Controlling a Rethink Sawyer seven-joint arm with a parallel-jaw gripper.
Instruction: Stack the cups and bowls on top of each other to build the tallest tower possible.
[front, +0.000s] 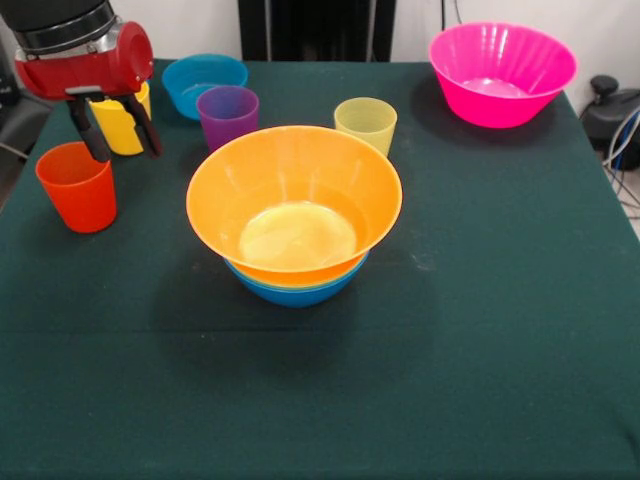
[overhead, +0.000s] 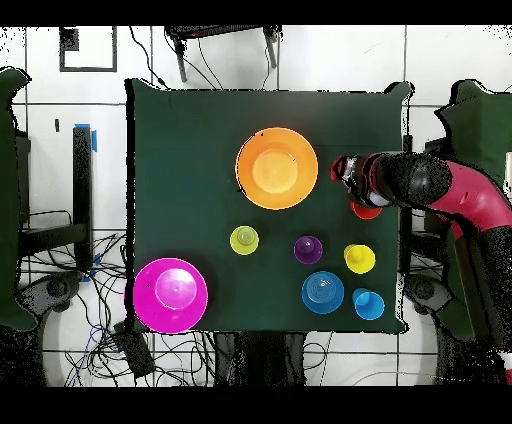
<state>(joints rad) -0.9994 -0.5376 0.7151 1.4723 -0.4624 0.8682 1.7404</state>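
Orange-yellow bowl (front: 294, 200) sits nested on a blue bowl (front: 296, 289) at mid-table, forming the tower's base; the orange cup (front: 77, 186) stands apart on the green cloth (front: 480, 330), off the stack. Gripper (front: 117, 132) hangs just above and beside that cup, jaws apart, holding nothing, with the yellow cup (front: 122, 125) behind it. Purple cup (front: 228, 116), pale yellow-green cup (front: 366, 124), another blue bowl (front: 203, 82) and pink bowl (front: 502, 73) sit toward the far edge.

Red arm (front: 95, 60) with black banded collar and two slim black fingers (front: 92, 135).
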